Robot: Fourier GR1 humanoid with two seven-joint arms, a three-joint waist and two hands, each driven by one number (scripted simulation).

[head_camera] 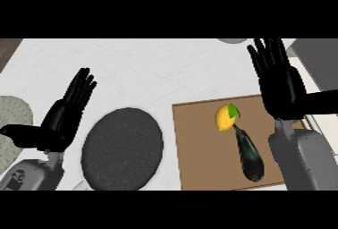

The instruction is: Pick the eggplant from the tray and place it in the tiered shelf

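A dark, long eggplant (249,154) lies on the brown tray (201,152) at the lower right, its stem end pointing up toward a yellow lemon (226,118) with a green leaf. My right hand (280,82) is open with straight fingers, hovering above the tray's right edge, apart from the eggplant. At the left my left hand (66,114) rests open, fingers up, away from the tray. A grey structure (315,62) at the right edge may be the tiered shelf; only part of it shows.
A dark speckled round plate (122,150) lies left of the tray. A pale green speckled object (13,129) sits at the left edge. A grey round thing (232,40) peeks in at the top. The counter (158,71) is white marble.
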